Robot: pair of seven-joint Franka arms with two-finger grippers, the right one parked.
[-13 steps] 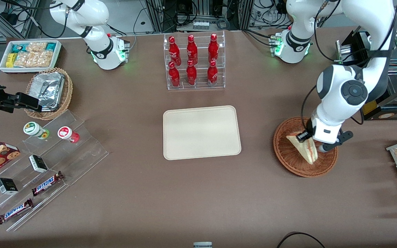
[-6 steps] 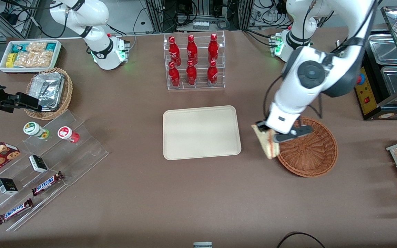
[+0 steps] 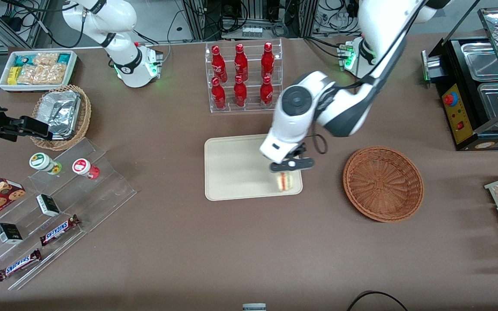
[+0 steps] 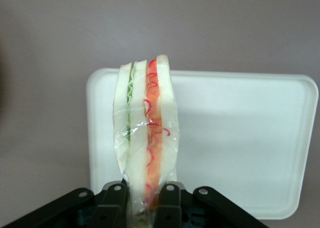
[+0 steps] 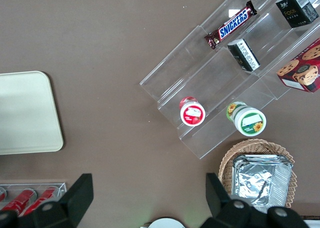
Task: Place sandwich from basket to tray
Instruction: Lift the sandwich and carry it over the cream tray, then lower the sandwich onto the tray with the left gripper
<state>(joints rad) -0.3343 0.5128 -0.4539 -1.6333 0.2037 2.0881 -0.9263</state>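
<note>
My left gripper (image 3: 284, 170) hangs over the cream tray (image 3: 231, 172), above the corner nearest the basket, and is shut on the sandwich (image 3: 284, 181). The sandwich is a plastic-wrapped wedge of pale bread with red-orange and green filling, dangling below the fingers. In the left wrist view the sandwich (image 4: 146, 138) stands edge-on between the two black fingers (image 4: 116, 200), with the tray (image 4: 240, 138) under it. The reddish-brown wicker basket (image 3: 383, 183) sits beside the tray toward the working arm's end and holds nothing.
A clear rack of red bottles (image 3: 242, 77) stands farther from the camera than the tray. Stepped acrylic shelves (image 3: 59, 203) with cups and candy bars, a tan basket with foil containers (image 3: 62, 114) and a white snack bin (image 3: 38, 69) lie toward the parked arm's end.
The gripper has carried the sandwich up out of the basket and sideways, from over the basket to over the tray's corner. The basket is left with nothing in it.
</note>
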